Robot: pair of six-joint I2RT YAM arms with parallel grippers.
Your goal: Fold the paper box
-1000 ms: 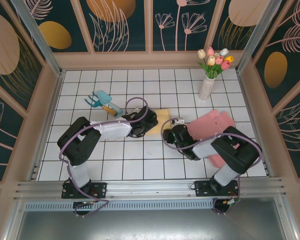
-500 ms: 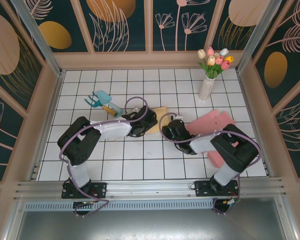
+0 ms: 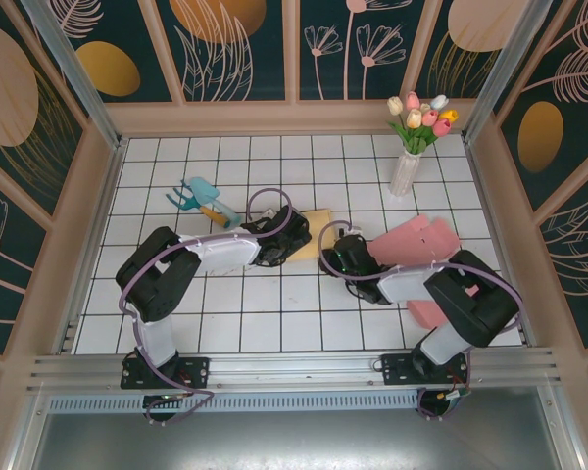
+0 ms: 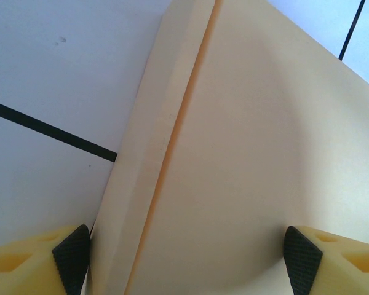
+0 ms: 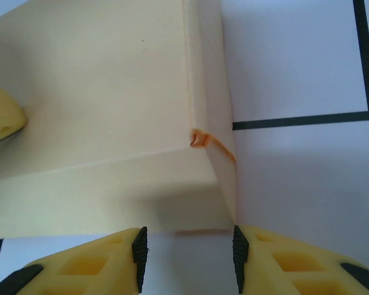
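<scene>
The cream paper box point(image 3: 316, 229) lies flat-sided on the white tiles mid-table. My left gripper point(image 3: 296, 236) comes at it from the left, jaws open wide. In the left wrist view the box point(image 4: 246, 153) spans the gap of the left gripper point(image 4: 187, 258), and a folded flap runs along the box's left edge. My right gripper point(image 3: 335, 254) is at the box's near right corner. In the right wrist view the box point(image 5: 111, 110) sits just ahead of the open right gripper point(image 5: 187, 258), with bare tile between the pads. The right pad nearly touches the corner.
A flat pink paper sheet point(image 3: 418, 245) lies right of the box, partly under the right arm. A white vase of tulips point(image 3: 408, 168) stands at the back right. A teal and orange tool point(image 3: 200, 199) lies at the left. Raised walls ring the table.
My right gripper has stayed at the box's corner, and its jaws have widened a little. The left gripper and the box have stayed put.
</scene>
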